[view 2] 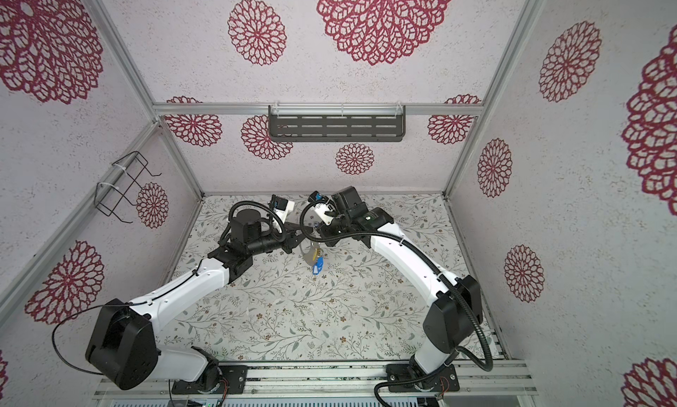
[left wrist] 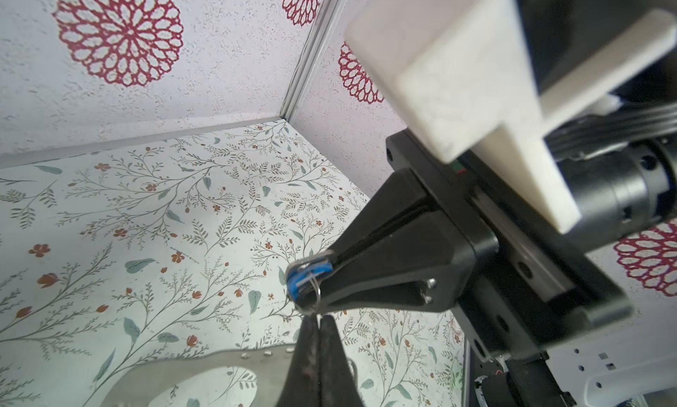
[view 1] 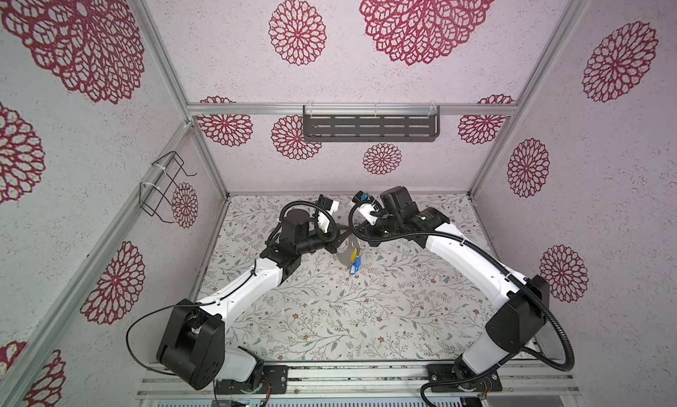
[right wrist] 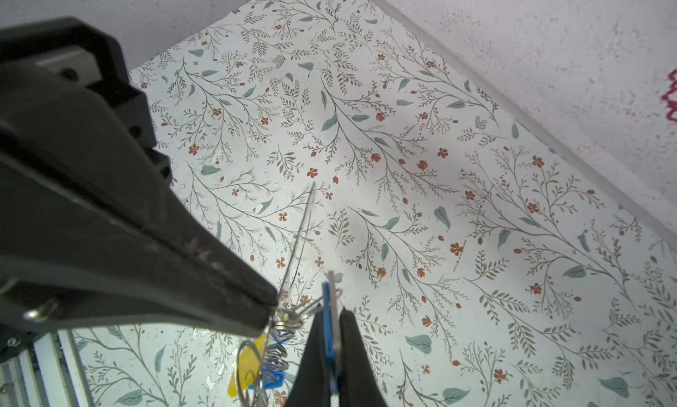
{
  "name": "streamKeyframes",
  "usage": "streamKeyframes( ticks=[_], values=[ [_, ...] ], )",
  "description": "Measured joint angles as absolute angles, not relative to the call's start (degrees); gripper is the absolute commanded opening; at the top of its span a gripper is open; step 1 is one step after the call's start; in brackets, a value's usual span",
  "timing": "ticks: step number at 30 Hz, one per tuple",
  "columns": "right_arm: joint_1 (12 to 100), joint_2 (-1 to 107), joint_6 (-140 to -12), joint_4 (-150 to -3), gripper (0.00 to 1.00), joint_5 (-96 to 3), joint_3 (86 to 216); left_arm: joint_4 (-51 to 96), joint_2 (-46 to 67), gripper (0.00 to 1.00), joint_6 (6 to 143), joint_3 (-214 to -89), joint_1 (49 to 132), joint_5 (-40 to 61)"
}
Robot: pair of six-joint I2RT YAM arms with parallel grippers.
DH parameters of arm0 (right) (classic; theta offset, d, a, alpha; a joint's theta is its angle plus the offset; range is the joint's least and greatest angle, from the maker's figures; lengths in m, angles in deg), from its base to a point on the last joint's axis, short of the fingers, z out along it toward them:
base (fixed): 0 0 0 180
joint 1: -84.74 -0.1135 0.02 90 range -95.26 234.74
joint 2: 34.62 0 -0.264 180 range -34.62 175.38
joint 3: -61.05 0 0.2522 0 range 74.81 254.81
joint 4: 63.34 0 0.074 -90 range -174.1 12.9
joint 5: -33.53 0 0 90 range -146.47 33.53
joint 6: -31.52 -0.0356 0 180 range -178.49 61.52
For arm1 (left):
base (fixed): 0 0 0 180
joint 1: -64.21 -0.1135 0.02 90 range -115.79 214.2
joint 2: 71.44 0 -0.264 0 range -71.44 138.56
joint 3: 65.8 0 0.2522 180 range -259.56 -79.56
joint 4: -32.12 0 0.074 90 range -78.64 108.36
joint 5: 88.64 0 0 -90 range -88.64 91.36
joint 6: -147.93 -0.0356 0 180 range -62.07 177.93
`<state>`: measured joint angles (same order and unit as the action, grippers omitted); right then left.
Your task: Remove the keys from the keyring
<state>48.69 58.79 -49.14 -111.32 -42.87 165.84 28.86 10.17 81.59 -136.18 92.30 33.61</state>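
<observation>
Operator: Which step was in hand, reading from the left?

Observer: First, the left tool (right wrist: 272, 309) was clenched on the rim of the keyring (left wrist: 219, 357). It held the keyring clear of the worktop (view 1: 329, 313), midway between the two arms. The keys (view 1: 355, 264) hung in a bunch from its lower edge, blue and yellow tags together. Then the right tool (left wrist: 311, 277) was pinched shut on one blue tag (right wrist: 326, 302), whose small split ring (left wrist: 315, 295) sat just beside the left tips. I judged that one key was being worked off, with the bunch not yet removed.

Operator: And what did the next move call for?

Observer: Probably the right tool drawing its tag away so the split ring slid off the plate, with the left tool holding firm. I couldn't tell whether that split ring was already free. A snag on neighbouring rings looked possible.
</observation>
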Motion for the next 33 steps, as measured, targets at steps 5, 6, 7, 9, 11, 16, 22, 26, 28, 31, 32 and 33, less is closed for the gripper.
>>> streamKeyframes(
  ticks=[5, 6, 7, 9, 11, 16, 22, 26, 28, 31, 32, 33],
  values=[
    [49.06, 57.37, -50.45, -110.47, 0.00, -42.47, 163.04, 33.45, 10.19, 0.00, 85.28, -134.58, 90.03, 37.47],
    [49.30, 57.02, -50.58, -110.12, 0.00, -41.97, 161.97, 34.37, 10.17, 0.00, 85.83, -134.54, 89.68, 38.09],
    [49.32, 56.71, -50.61, -109.42, 0.00, -41.56, 160.99, 34.83, 10.17, 0.00, 86.31, -134.54, 89.55, 38.50],
    [49.32, 55.86, -50.63, -108.06, 0.00, -41.14, 159.35, 35.18, 10.17, 0.00, 87.09, -134.41, 89.42, 39.16],
    [49.48, 54.77, -50.69, -107.21, 0.00, -40.83, 158.10, 35.40, 10.19, 0.00, 87.97, -134.30, 89.40, 39.79],
    [50.02, 52.67, -51.46, -104.96, 0.00, -39.48, 156.46, 38.79, 10.21, 0.00, 90.63, -134.10, 89.40, 40.99],
    [50.26, 49.13, -52.79, -101.83, 0.00, -39.09, 153.51, 42.68, 10.60, 0.00, 95.07, -133.93, 89.40, 43.14],
    [50.59, 46.26, -53.18, -101.66, 0.00, -39.96, 151.96, 44.67, 12.15, 0.00, 98.00, -134.25, 89.40, 45.39],
    [50.61, 45.52, -53.14, -101.92, 0.00, -40.66, 151.98, 45.59, 12.68, 0.00, 99.03, -134.36, 89.40, 46.09],
    [50.59, 45.30, -52.86, -103.17, 0.00, -41.47, 152.44, 46.61, 13.05, 0.00, 100.27, -134.65, 89.44, 46.96],
    [50.59, 45.32, -52.49, -103.71, 0.00, -41.73, 152.85, 46.85, 13.16, 0.00, 100.67, -134.69, 89.44, 47.13],
    [50.57, 45.39, -52.05, -104.37, 0.00, -42.10, 153.36, 47.16, 13.36, 0.00, 101.04, -134.69, 89.44, 47.29]
  ],
)
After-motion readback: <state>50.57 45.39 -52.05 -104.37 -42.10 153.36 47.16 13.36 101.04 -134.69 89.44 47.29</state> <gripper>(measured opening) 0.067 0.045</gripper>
